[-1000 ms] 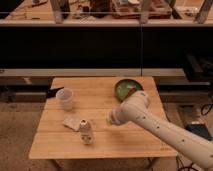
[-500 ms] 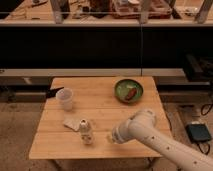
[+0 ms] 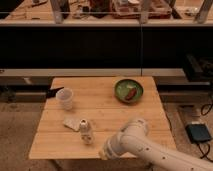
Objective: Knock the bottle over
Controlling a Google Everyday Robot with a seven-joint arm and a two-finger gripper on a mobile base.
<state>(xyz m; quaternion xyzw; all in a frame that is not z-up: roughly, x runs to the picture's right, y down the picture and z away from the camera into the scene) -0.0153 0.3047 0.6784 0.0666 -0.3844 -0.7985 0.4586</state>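
Standing upright at lower left, the bottle [image 3: 86,132] — label unreadable — sits on the table [image 3: 102,102]; the gripper [image 3: 104,151] hangs just lower right of it, its state impossible to tell.

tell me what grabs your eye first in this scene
The white arm reaches in from the lower right, its gripper low at the front edge of the wooden table, just right of the small upright bottle. After that, the green bowl stands out at the table's back right and the clear cup at its back left.
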